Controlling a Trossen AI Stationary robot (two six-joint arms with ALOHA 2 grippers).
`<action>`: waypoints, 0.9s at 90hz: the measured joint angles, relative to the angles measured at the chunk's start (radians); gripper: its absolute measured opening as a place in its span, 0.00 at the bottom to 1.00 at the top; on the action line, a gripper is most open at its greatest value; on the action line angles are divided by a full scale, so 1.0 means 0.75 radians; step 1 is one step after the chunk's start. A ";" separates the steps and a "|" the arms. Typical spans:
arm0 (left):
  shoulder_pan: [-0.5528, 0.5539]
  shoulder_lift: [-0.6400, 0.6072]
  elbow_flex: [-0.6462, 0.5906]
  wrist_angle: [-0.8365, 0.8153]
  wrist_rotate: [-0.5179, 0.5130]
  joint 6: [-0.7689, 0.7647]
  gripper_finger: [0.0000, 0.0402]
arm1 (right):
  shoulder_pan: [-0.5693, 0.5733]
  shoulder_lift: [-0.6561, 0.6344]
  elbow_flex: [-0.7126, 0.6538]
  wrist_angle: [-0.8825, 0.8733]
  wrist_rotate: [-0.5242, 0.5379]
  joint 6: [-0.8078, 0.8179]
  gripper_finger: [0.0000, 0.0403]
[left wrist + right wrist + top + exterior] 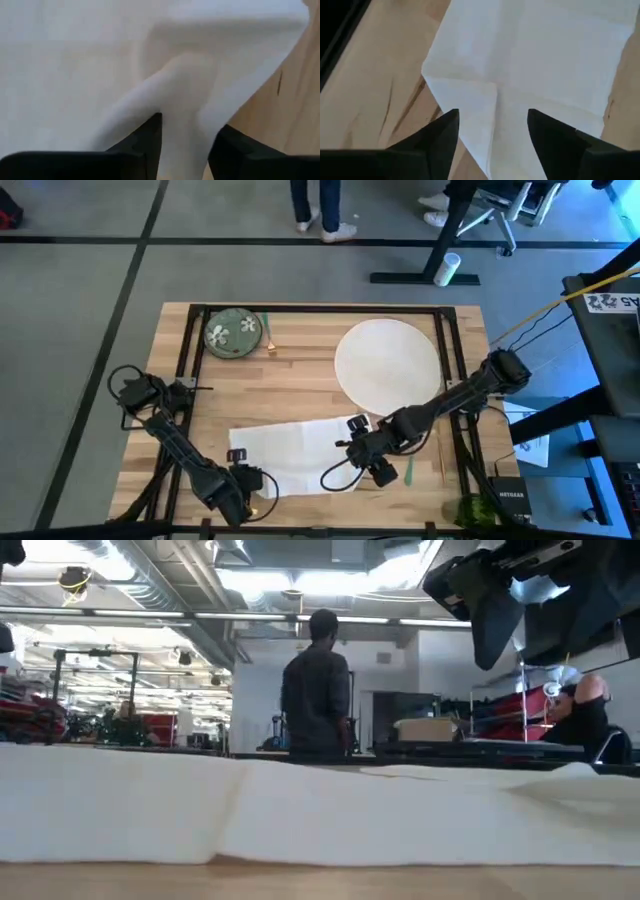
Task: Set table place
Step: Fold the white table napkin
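Note:
A white napkin (300, 450) lies spread on the near middle of the wooden table (300, 380); it fills the low view (300, 810). My left gripper (252, 485) is at the napkin's near left corner and is open over a raised ridge of the cloth (100, 60). My right gripper (365, 458) stands open above the napkin's right end (530, 55), where a corner is folded over; its fingers straddle that end. The large white plate (388, 363) sits far right, the green flowered dish (232, 333) far left. My left gripper's two fingers stand apart at a raised fold of the napkin (186, 95), near the napkin's near left corner. The cloth humps up into a ridge in front of the fingers, while the rest of the napkin lies on the table.
A gold piece of cutlery (270, 340) lies beside the green dish. A green-handled piece (408, 470) lies right of my right gripper. A green tumbler (470, 510) shows at the near right corner. Black frame bars (190, 350) run along the table's sides. A person (318, 690) stands beyond the table.

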 joint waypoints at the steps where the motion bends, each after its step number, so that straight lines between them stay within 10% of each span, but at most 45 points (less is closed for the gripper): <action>1: 0.000 0.000 0.000 0.000 0.003 -0.007 0.34 | 0.000 0.000 0.000 -0.003 0.003 0.000 0.55; 35: -0.035 0.000 0.045 0.009 0.080 -0.011 0.56 | 0.000 0.001 -0.009 -0.042 0.053 -0.001 0.55; 81: 0.010 0.000 0.194 -0.265 0.112 0.120 0.58 | -0.009 0.001 -0.126 0.030 0.120 -0.031 0.55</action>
